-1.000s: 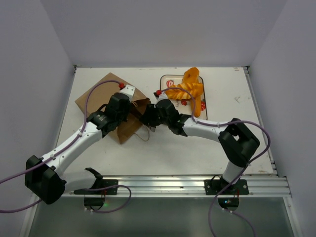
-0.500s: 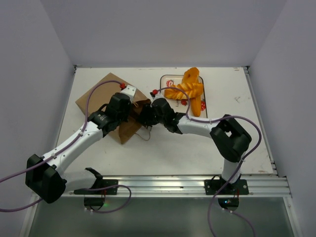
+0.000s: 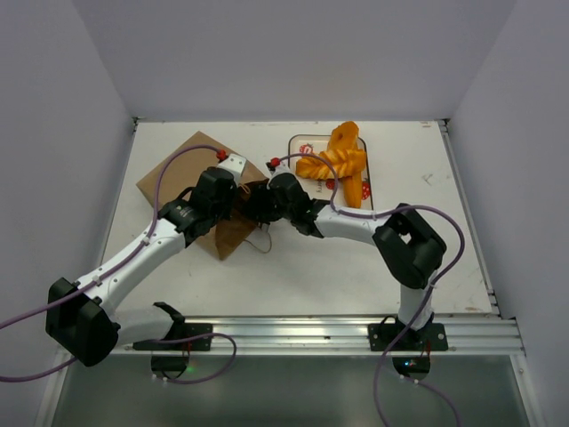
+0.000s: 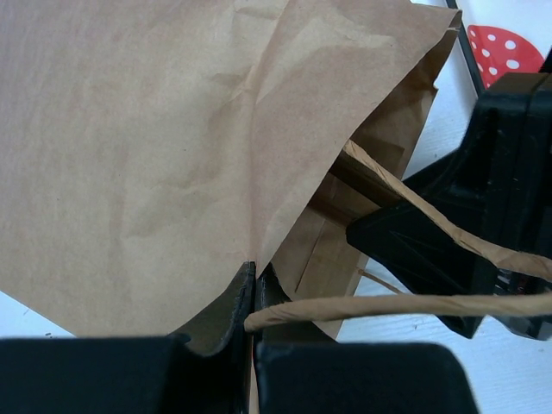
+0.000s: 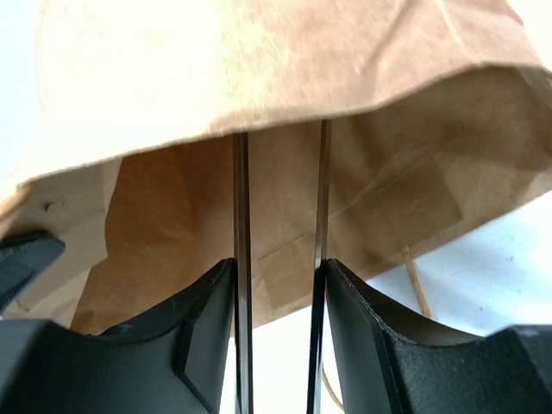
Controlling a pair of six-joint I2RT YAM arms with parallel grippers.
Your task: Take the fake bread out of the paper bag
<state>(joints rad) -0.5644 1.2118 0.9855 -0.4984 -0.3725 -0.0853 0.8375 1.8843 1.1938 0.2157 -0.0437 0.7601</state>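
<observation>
The brown paper bag (image 3: 189,174) lies on its side at the left, its mouth facing right. My left gripper (image 3: 233,199) is shut on the upper lip of the bag's mouth, where a handle (image 4: 388,304) joins, and holds it up (image 4: 255,274). My right gripper (image 3: 255,203) holds the metal tongs (image 5: 241,216). Their two thin arms reach into the bag's mouth (image 5: 285,198). No bread shows inside the bag. Several fake bread pieces (image 3: 341,160) lie piled on the tray (image 3: 296,142).
The strawberry-print tray stands at the back centre, just right of the bag. A loose handle loop (image 3: 260,244) lies on the table in front of the bag's mouth. The white walls close in at the left, back and right.
My right gripper has moved left with the tongs, from in front of the bag's mouth into it. My left gripper has kept its hold on the bag's lip.
</observation>
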